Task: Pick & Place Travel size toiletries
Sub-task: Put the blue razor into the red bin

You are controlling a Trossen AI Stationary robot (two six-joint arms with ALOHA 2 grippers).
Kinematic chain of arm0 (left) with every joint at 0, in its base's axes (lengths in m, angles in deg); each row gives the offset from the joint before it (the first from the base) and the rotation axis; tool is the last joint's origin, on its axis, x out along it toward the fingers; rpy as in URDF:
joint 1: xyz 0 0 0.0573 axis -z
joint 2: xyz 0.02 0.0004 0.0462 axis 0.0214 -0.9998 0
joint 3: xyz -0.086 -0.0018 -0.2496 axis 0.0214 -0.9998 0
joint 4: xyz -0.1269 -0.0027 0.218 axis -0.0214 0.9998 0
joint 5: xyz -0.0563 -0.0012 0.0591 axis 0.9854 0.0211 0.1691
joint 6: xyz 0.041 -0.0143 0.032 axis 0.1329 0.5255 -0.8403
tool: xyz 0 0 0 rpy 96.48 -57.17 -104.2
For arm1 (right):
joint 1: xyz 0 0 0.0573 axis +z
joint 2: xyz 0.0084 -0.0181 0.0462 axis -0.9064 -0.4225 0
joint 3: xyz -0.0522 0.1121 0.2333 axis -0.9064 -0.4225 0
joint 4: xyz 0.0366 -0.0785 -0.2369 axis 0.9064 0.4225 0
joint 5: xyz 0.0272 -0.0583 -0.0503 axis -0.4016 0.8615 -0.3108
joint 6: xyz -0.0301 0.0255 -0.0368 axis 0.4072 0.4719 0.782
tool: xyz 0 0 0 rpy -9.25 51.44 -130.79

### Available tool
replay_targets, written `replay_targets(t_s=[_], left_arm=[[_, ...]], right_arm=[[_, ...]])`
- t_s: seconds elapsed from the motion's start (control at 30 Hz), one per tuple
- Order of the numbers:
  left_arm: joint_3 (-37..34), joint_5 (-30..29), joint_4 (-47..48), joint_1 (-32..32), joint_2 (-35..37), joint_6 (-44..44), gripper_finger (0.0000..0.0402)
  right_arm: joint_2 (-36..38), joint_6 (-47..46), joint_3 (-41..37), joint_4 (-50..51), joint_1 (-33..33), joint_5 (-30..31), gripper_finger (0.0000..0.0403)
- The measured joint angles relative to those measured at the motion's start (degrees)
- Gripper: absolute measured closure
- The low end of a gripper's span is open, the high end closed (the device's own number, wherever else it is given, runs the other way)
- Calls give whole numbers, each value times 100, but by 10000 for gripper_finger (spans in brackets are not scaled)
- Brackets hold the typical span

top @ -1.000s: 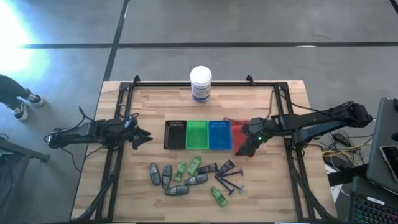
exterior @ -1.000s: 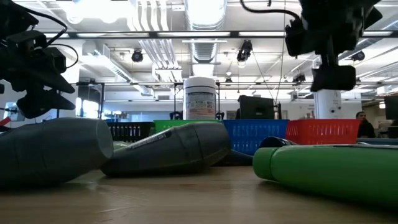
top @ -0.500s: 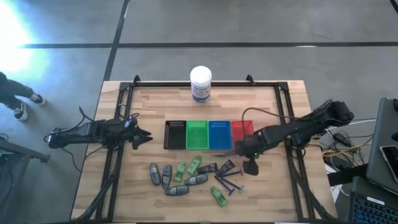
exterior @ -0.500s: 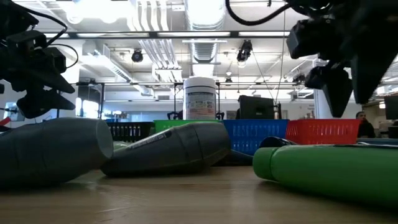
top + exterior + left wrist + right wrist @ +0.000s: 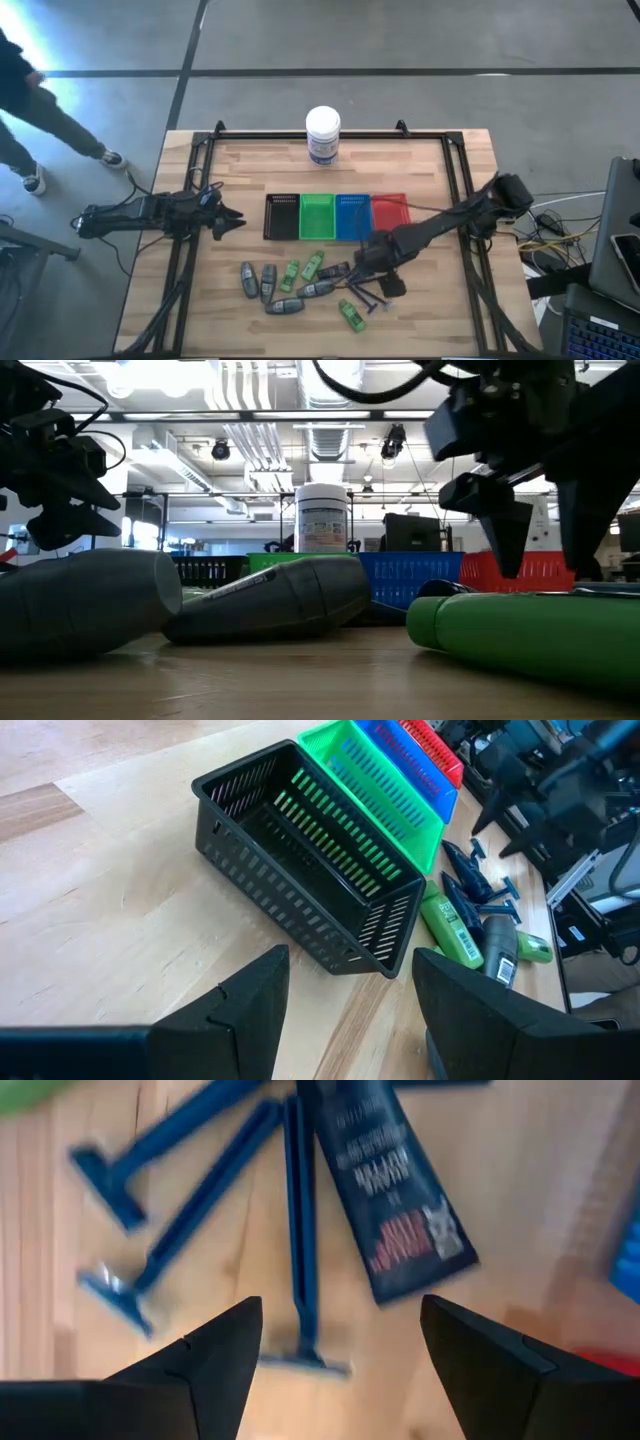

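The toiletries lie loose on the near half of the table: grey oval tubes (image 5: 258,282), green little bottles (image 5: 312,265), a dark tube (image 5: 335,270) and dark blue razors (image 5: 366,296). My right gripper (image 5: 380,275) hangs open just above the razors (image 5: 300,1230) and a dark labelled tube (image 5: 385,1175), with its fingers on either side of one razor's handle and touching nothing. In the low view it (image 5: 545,530) stands over a green bottle (image 5: 530,635). My left gripper (image 5: 232,218) waits open at the table's left, facing the black bin (image 5: 300,870).
Four small bins stand in a row at mid-table: black (image 5: 282,217), green (image 5: 317,217), blue (image 5: 353,218) and red (image 5: 392,210). A big white jar (image 5: 322,133) stands at the far edge. A person (image 5: 40,100) walks on the floor beyond the table's left.
My right gripper has swung from above the red bin toward the near edge and leftward, dropping lower until it hangs over the razors and dark tube. The toiletries have stayed where they were. The person beside the table has stepped closer.
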Motion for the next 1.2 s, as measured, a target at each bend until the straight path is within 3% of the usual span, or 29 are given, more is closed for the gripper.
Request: replay_targets(t_s=[0.17, 0.43, 0.7, 0.83, 1.2], left_arm=[[-1, 0, -2, -1, 0, 0, 183], [-2, 0, -2, -2, -15, -1, 183], [-2, -2, 0, -1, -68, -1, 183], [-2, -1, 0, 0, -68, -2, 183], [0, -2, 0, 0, -70, 0, 183]], right_arm=[[-555, -659, 644, 219, 222, 401, 147], [-817, -858, 1353, 1285, 390, 403, 153], [-500, -1151, 735, 1226, 798, 681, 135], [-399, -1021, 423, 709, 904, 797, 129], [-170, -900, -400, -409, 899, 865, 149]])
